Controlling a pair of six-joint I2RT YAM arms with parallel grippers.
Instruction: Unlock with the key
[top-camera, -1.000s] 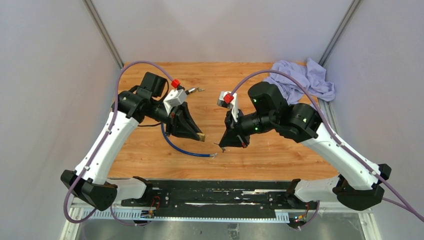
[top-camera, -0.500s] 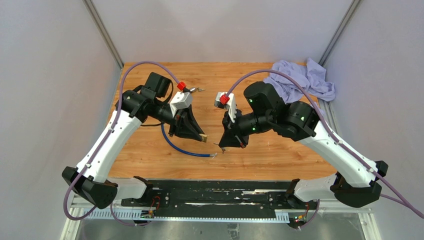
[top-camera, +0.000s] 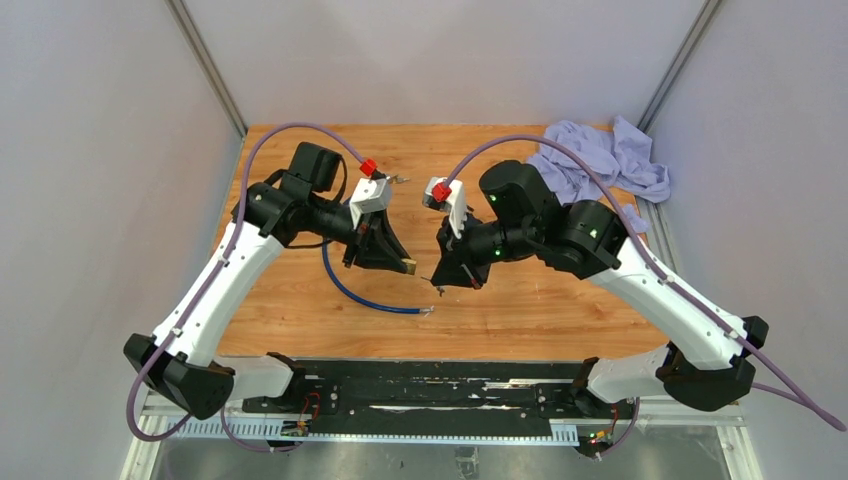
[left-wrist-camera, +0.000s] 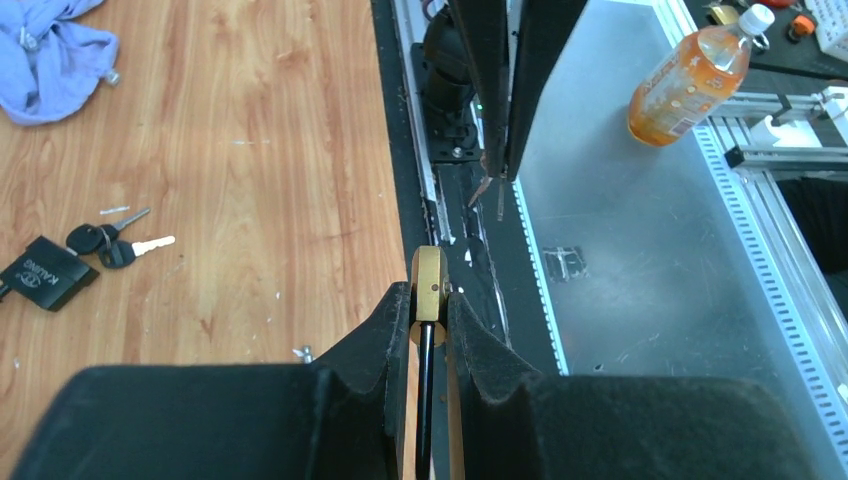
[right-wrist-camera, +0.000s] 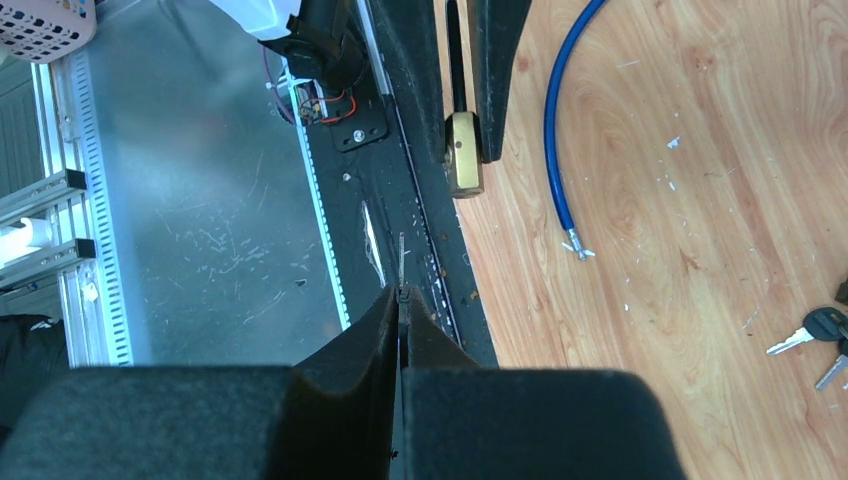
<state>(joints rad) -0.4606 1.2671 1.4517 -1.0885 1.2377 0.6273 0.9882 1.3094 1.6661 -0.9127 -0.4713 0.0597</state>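
Clamping brass padlock (left-wrist-camera: 430, 283) in L gripper (left-wrist-camera: 430, 312): jaws narrow, lock body poking out past fingertips, off the table. Pinching key (right-wrist-camera: 401, 262) in R gripper (right-wrist-camera: 400, 300): jaws closed tight on it, thin blade sticking out beyond tips. Facing each other mid-air, w/ padlock just ahead of R gripper tips & slightly to one side. Blade near lock but apart, not in keyhole. Under L gripper, blue cable (top-camera: 362, 298) on wood. Off to L gripper's side, spare keys (left-wrist-camera: 112, 243) w/ black fob. Behind R arm, crumpled cloth (top-camera: 604, 158).
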